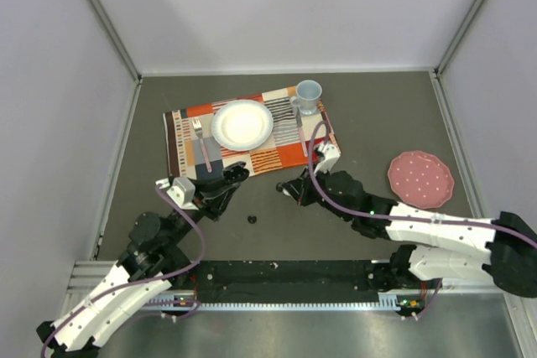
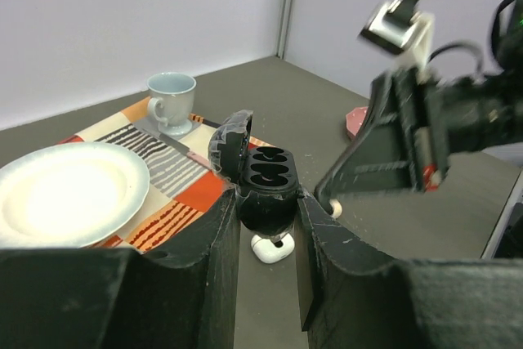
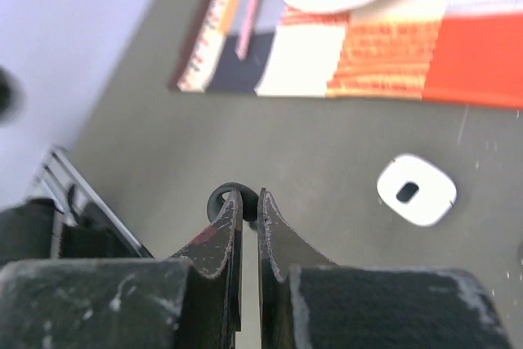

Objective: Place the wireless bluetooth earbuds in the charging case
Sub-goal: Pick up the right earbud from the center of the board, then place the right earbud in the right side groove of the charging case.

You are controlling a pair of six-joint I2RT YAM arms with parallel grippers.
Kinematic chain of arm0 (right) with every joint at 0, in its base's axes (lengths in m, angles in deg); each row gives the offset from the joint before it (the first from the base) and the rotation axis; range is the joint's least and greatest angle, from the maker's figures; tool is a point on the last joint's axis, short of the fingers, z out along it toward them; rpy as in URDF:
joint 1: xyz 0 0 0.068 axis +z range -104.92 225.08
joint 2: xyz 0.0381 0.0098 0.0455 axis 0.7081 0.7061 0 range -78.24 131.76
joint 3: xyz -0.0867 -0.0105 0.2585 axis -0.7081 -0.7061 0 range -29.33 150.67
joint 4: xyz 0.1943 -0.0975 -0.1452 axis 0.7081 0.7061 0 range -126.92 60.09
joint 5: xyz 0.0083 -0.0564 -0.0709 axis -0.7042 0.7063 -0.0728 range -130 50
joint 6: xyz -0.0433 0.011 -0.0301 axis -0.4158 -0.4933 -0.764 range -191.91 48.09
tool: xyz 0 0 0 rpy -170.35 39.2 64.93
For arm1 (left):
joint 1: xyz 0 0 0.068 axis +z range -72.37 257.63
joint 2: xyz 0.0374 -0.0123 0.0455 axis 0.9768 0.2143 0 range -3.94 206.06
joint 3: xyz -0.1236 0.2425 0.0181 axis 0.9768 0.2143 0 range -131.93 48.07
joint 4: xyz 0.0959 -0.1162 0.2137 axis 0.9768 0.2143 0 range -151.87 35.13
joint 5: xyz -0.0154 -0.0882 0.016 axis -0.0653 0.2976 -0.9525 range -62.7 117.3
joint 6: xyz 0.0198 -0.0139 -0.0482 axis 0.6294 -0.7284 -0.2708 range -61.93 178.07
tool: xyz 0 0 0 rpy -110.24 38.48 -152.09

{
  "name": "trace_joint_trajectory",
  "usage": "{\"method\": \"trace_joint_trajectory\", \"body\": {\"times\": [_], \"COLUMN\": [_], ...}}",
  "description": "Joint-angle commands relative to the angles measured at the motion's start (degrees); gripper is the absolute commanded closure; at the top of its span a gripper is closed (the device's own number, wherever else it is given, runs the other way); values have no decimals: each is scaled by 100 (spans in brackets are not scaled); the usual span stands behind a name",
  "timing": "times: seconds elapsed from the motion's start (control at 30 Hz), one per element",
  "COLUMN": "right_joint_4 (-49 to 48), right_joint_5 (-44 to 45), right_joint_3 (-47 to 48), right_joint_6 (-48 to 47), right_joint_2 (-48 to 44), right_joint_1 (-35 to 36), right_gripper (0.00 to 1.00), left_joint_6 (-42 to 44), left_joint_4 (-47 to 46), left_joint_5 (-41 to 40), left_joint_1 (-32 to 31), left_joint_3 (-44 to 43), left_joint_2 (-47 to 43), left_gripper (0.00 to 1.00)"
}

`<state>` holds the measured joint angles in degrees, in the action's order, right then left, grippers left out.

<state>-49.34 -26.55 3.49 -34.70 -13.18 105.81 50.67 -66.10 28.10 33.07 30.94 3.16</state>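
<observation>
My left gripper [image 2: 265, 206] [image 1: 225, 184] is shut on a black charging case [image 2: 263, 177] held above the table, its lid open and its two wells facing up. On the table under the case lies a white case-sized piece [image 2: 272, 248] [image 3: 415, 190] with a dark slot. My right gripper [image 3: 248, 195] [image 1: 287, 191] is shut, just right of the case. A black roundish earbud [image 3: 221, 199] [image 1: 252, 220] is held in its fingertips, above the table. In the left wrist view a pale round bit [image 2: 335, 208] sits at the right gripper's tip.
Behind lies a striped placemat [image 1: 260, 157] with a white plate [image 1: 242, 123], a fork [image 1: 201, 144], a second utensil [image 1: 299, 127] and a pale blue cup [image 1: 308, 95]. A pink dotted plate [image 1: 419, 179] sits at the right. A black rail [image 1: 285, 278] runs along the near edge.
</observation>
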Motion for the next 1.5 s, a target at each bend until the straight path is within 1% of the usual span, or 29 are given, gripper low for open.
{"method": "trace_joint_trajectory", "body": {"times": [0.0,0.13,0.27,0.4,0.5,0.63,0.87,0.97,1.27,1.47], "right_joint_4": [-682,-1181,-1666,-2061,-2167,-2326,-2510,-2668,-2625,-2651], "right_joint_5": [948,1081,975,879,747,562,501,509,553,799], "right_joint_3": [146,374,594,796,928,954,946,902,876,779], "right_joint_6": [-231,-451,-767,-935,-987,-1023,-1032,-1032,-1084,-1190], "right_joint_2": [-704,-968,-864,-618,-494,-345,-213,-160,-81,7], "right_joint_1": [237,395,545,642,651,738,958,1002,1116,1143], "right_gripper": [100,100,100,100,100,100,100,100,100,100], "left_joint_6": [-192,-306,-411,-490,-508,-578,-666,-684,-737,-781], "left_joint_4": [-745,-1106,-1579,-1861,-2011,-2257,-2556,-2618,-2776,-2943], "left_joint_5": [34,254,569,790,974,1019,922,948,756,773], "left_joint_1": [-1,-9,-9,-9,-9,-9,-9,-9,-1,-9], "left_joint_3": [148,244,315,359,376,429,535,552,596,649], "left_joint_2": [152,389,600,793,864,908,917,969,926,890], "left_gripper": [100,100,100,100,100,100,100,100,100,100]}}
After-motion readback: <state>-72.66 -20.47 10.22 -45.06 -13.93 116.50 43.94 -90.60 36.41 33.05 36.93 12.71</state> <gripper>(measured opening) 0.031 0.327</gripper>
